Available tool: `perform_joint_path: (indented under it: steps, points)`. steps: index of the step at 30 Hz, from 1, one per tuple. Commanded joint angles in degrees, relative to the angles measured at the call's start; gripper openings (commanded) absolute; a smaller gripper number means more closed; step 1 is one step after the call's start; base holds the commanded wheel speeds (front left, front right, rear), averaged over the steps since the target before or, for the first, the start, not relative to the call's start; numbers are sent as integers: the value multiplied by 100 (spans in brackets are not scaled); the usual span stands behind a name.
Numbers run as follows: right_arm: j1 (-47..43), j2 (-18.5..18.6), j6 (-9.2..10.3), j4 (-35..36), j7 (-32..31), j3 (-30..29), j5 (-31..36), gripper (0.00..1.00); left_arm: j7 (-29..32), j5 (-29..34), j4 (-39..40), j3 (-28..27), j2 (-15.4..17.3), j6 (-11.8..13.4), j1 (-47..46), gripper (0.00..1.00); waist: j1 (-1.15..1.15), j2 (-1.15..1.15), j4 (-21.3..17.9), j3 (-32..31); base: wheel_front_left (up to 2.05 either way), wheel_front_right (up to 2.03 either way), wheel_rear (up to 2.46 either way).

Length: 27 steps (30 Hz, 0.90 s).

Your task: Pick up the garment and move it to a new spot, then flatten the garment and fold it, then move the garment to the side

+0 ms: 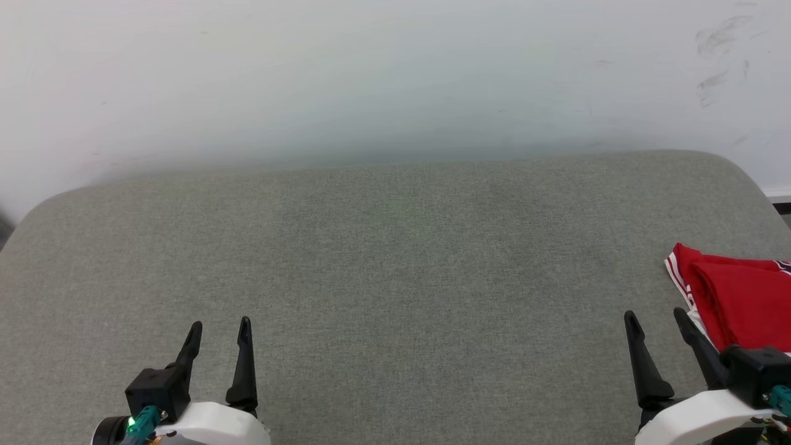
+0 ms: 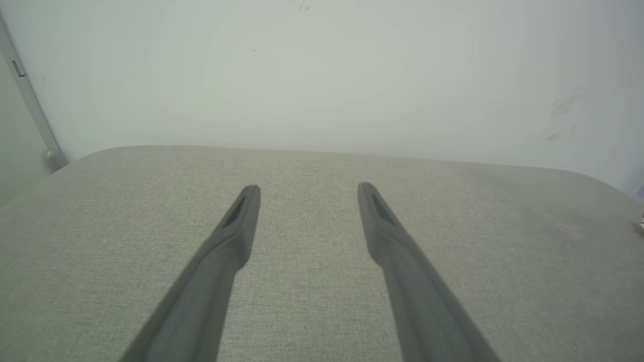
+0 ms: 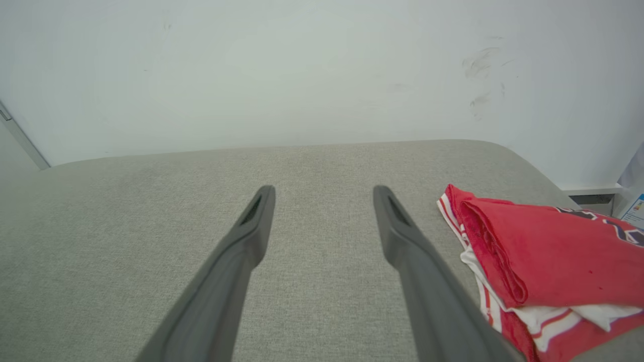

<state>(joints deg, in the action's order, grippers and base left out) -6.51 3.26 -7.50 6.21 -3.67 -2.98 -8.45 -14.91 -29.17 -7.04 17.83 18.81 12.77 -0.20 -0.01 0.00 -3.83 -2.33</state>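
Now, left fingers (image 1: 244, 358): dark, spread wide, holding nothing, over the near left corner of the grey woven-fabric surface (image 1: 395, 247).
right fingers (image 1: 642, 358): equally spread, empty, over the near right corner.
garment (image 1: 741, 303): folded red thin-fabric jersey, red-striped white trim, lying at the right edge, just beside the right fingers.

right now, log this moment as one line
garment: folded, far right of grey cushion | left tool: open, empty | right tool: open, empty, beside garment
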Motion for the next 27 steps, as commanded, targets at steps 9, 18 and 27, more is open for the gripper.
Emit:
perform_joint_path:
  steps: [9, 18, 27]
  points:
    - [-61, -44, 2, 65, -34, 26, -60, 100, -15, 8, -77, 30, 30, -1, -41, 100, 1, 0, 26, 7, 0, 0, 0]
    - [-54, -22, -1, -58, -21, 36, -71, 0, 24, -24, -152, 71, -17, -6, 31, 0, 1, 0, 25, 11, 0, 0, 0]
    - [104, 12, -1, -282, -12, 37, -1157, 0, 271, -827, -200, -223, -199, -247, -43, 0, 1, 0, 51, 28, 0, 0, 0]
